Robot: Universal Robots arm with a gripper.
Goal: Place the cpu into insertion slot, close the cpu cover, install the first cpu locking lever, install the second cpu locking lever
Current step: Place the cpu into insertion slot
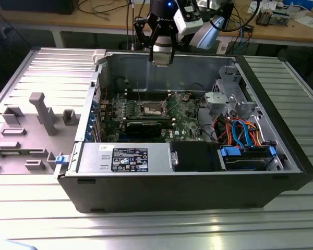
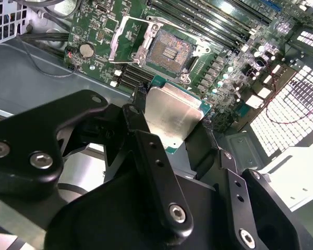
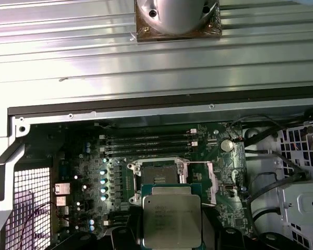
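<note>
Above the open insertion slot (image 2: 169, 52), fingers (image 2: 140, 124) clamp the cpu (image 2: 172, 117).

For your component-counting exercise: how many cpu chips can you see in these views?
1. The cpu is held between the fingers above the motherboard; the open socket is empty. None looks hidden.

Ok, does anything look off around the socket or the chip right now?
Nothing stands out. The tool holds the cpu above the board, its edges square to the open socket in the first wrist view. The cpu cover stands swung open beside the socket.
</note>
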